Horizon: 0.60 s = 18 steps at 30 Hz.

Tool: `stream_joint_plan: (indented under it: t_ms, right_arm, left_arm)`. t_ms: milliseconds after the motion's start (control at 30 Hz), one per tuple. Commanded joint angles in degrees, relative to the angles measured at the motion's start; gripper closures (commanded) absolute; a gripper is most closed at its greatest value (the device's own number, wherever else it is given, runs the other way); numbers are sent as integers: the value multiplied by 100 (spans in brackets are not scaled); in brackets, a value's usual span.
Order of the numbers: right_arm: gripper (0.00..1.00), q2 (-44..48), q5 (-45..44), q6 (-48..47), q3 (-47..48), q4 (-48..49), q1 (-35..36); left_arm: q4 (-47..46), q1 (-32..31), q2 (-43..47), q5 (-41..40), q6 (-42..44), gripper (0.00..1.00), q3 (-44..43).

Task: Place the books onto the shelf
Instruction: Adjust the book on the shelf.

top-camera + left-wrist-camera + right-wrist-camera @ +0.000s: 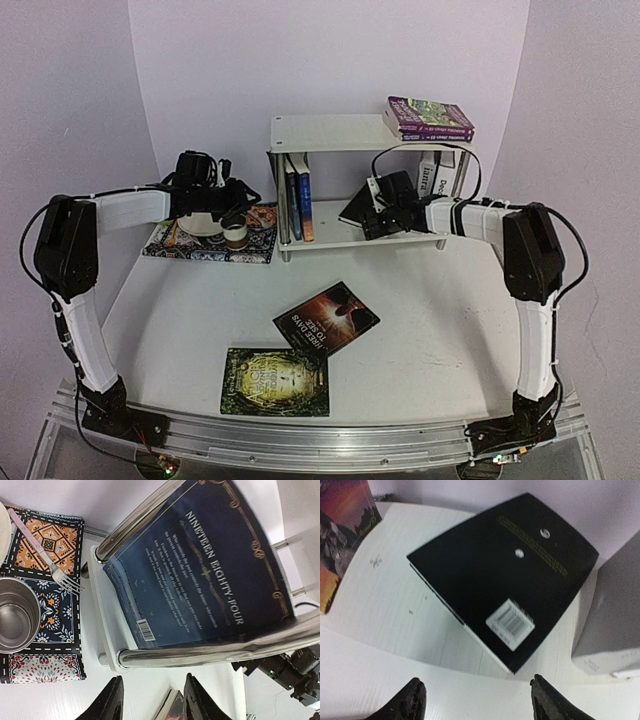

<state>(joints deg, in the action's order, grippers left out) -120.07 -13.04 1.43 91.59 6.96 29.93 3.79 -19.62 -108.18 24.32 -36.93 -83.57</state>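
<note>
top view: two books (326, 318) lie on the table (450, 330), not yet shelved.
left wrist: left gripper (152, 702) spread and empty, facing the shelf (107, 630) end.
right wrist: right gripper (477, 697) released. black book (505, 575) rests tilted on the lower level, probably unsupported.

Patterned mat (60, 630) — 1 fork (42, 550), 1 steel cup (15, 615).

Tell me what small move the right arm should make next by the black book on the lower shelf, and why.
Probably back the right end effector straight out of the lower tier. Its jaws stand open, clear of the black book, which rests unheld on the shelf, and a dark red book and a green book lie on the table waiting.
</note>
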Motion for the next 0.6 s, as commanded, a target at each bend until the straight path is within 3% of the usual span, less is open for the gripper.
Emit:
stream_joint_plan:
  t_ms: [0, 100, 367, 567]
  right_arm:
    - [19, -592, 20, 386, 856, 78, 28]
    - [3, -1088, -87, 495, 1587, 49, 32]
    - [2, -2818, -792, 890, 4326, -411, 89]
    - [2, -3822, -1015, 959, 5487, -486, 99]
  left_arm:
    - [-203, -7, 524, -120, 161, 58, 28]
    - [-199, -8, 536, -96, 136, 57, 34]
    - [-198, -7, 500, -69, 116, 57, 21]
    - [-198, -7, 458, -96, 158, 57, 18]
